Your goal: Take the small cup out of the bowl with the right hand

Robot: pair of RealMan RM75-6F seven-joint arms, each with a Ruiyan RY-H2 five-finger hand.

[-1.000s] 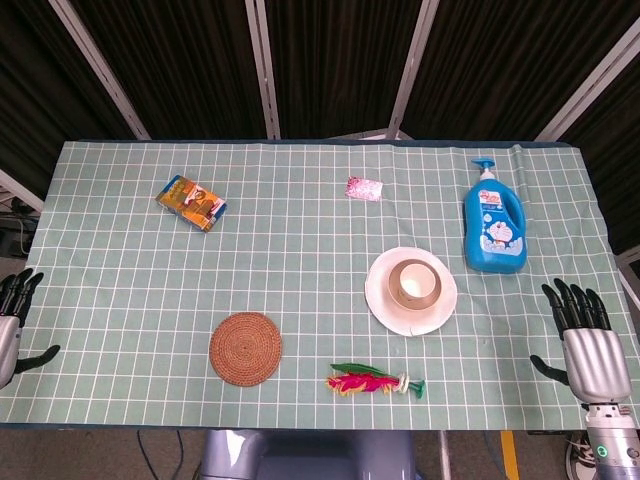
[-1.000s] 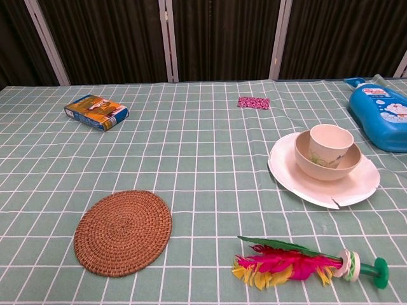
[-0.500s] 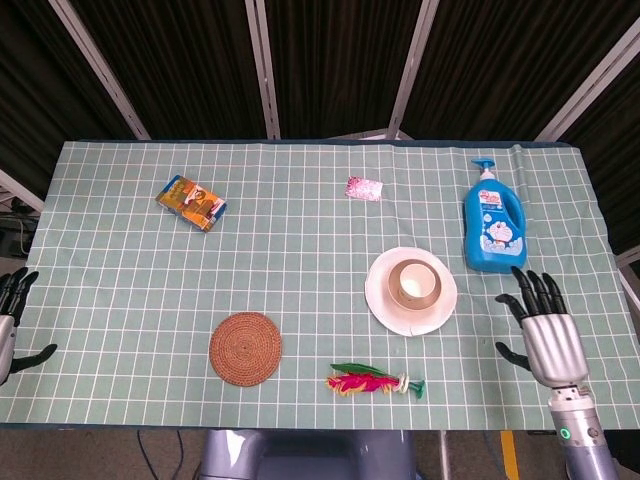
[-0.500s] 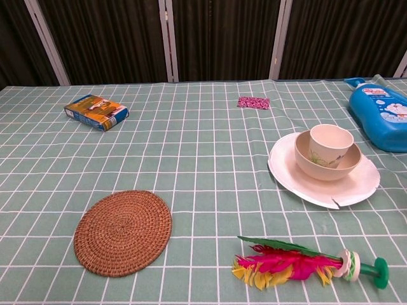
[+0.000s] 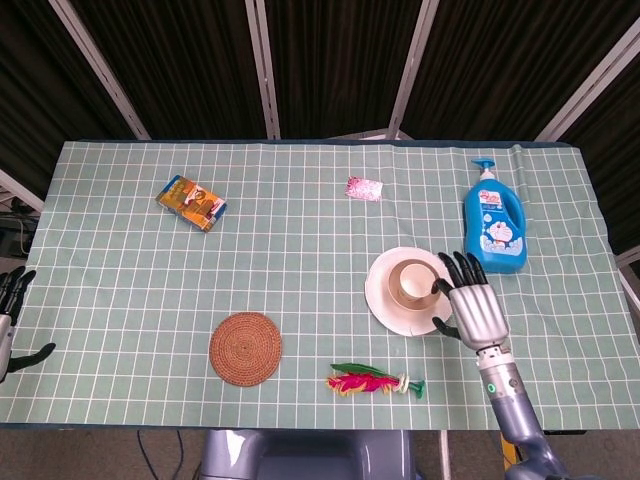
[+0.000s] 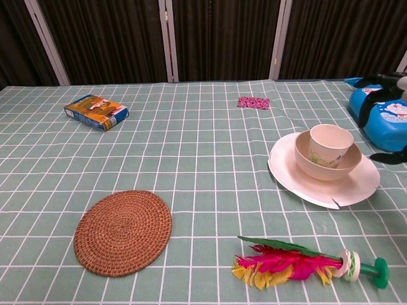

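A small cream cup point(image 5: 408, 282) point(image 6: 330, 145) stands upright inside a cream bowl point(image 6: 327, 165) point(image 5: 424, 296), and the bowl sits on a white plate point(image 5: 385, 300) point(image 6: 299, 176) at the table's right. My right hand point(image 5: 474, 305) point(image 6: 385, 108) hovers just right of the plate with its fingers spread and nothing in them, apart from the cup. My left hand point(image 5: 10, 320) hangs off the table's left edge, fingers apart and holding nothing; the chest view does not show it.
A blue soap bottle point(image 5: 494, 224) point(image 6: 380, 121) lies right behind my right hand. A feathered shuttlecock toy point(image 5: 372, 382) lies near the front edge, a round woven coaster point(image 5: 245, 347) front left, a small snack box point(image 5: 192, 202) far left, a pink packet point(image 5: 363, 188) at the back.
My right hand has swung in from the table's right edge leftward and forward to the plate's right side. The cup, bowl and left hand have stayed put.
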